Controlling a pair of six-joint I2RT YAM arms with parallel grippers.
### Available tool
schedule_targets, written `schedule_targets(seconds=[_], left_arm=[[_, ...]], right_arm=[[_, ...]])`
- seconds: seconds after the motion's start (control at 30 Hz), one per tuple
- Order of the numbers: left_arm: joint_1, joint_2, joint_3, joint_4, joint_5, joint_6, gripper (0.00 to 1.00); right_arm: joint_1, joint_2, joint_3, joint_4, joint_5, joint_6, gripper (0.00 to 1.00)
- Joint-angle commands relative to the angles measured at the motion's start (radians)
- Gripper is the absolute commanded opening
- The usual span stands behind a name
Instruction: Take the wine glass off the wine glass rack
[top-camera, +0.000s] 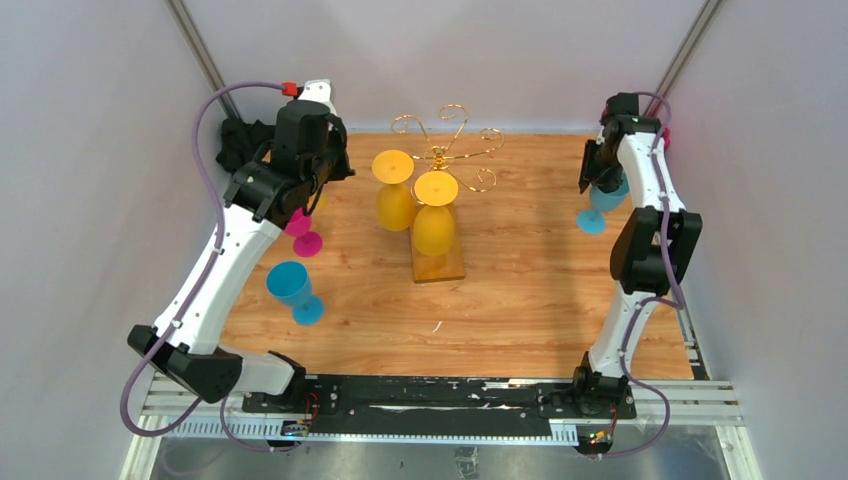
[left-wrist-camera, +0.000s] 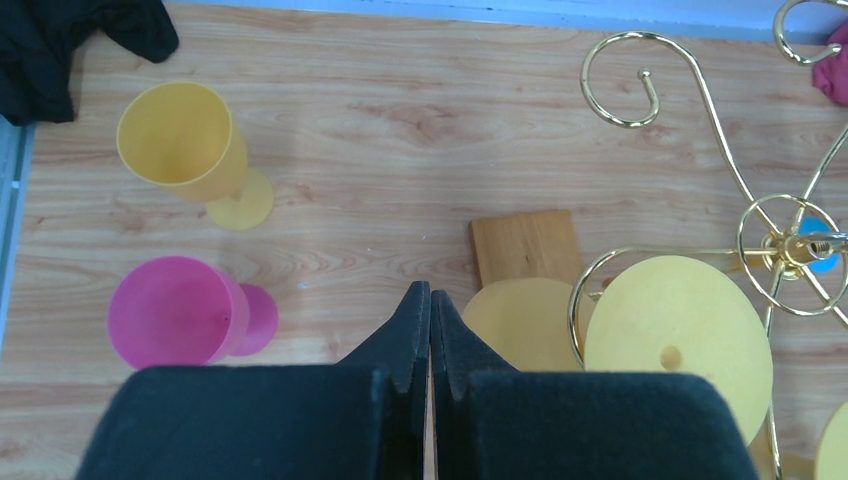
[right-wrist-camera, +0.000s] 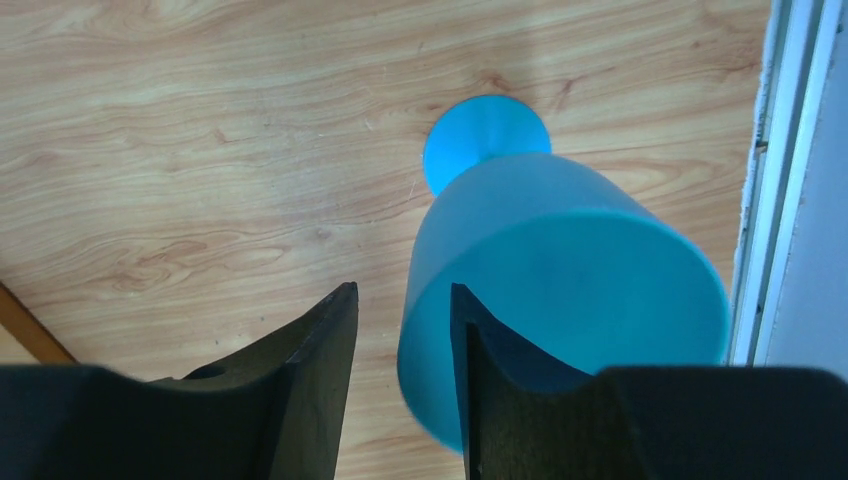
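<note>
The gold wire wine glass rack (top-camera: 446, 140) stands at the back middle on its wooden base (top-camera: 440, 265). Two yellow wine glasses (top-camera: 395, 190) (top-camera: 434, 212) hang upside down from it. In the left wrist view I see their round feet (left-wrist-camera: 522, 322) (left-wrist-camera: 680, 335) in the wire arms (left-wrist-camera: 640, 95). My left gripper (left-wrist-camera: 430, 290) is shut and empty, left of the rack and above a pink glass (left-wrist-camera: 175, 310). My right gripper (right-wrist-camera: 400, 290) is open at the far right. One finger is outside a standing blue glass (right-wrist-camera: 560, 260) and the other over its mouth.
A yellow glass (left-wrist-camera: 180, 140) stands upright near the pink one. Another blue glass (top-camera: 290, 285) stands at the front left. A black cloth (top-camera: 240, 140) lies at the back left corner. White walls close in both sides.
</note>
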Motion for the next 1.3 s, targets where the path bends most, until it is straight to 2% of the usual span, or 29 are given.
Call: schedule_targets(seconds=[0.0,0.17,0.2,0.4,0.5,0.67,0.9,1.27], left_arm=[[-0.01,-0.028,-0.007,0.021,0.005,-0.017,0.0],[-0.01,-0.03,-0.005,0.022,0.022,-0.035,0.0],[-0.01,-0.031,-0.005,0.025,0.029,-0.041,0.03],[-0.01,-0.087,-0.083,0.153,0.152,-0.112,0.35],[-0.01,-0.133,-0.137,0.219,0.185,-0.18,0.44],[-0.01,-0.168,-0.16,0.207,0.199,-0.234,0.48],[-0.01,-0.208,-0.281,0.292,0.338,-0.35,0.49],[-0.01,-0.204,-0.302,0.317,0.358,-0.367,0.46]], right_arm=[[0.001,-0.108,-0.018,-0.023,0.009,0.018,0.45],[0.004,-0.189,0.0,-0.056,0.067,0.027,0.45],[0.005,-0.209,0.011,-0.068,0.076,0.032,0.45],[0.014,-0.368,0.015,-0.078,0.143,0.06,0.47],[0.016,-0.449,-0.012,-0.036,0.136,0.054,0.5],[0.018,-0.544,-0.052,0.003,0.079,0.054,0.54],[0.018,-0.626,-0.118,0.063,-0.011,0.063,0.54],[0.018,-0.667,-0.139,0.083,-0.015,0.069,0.52]])
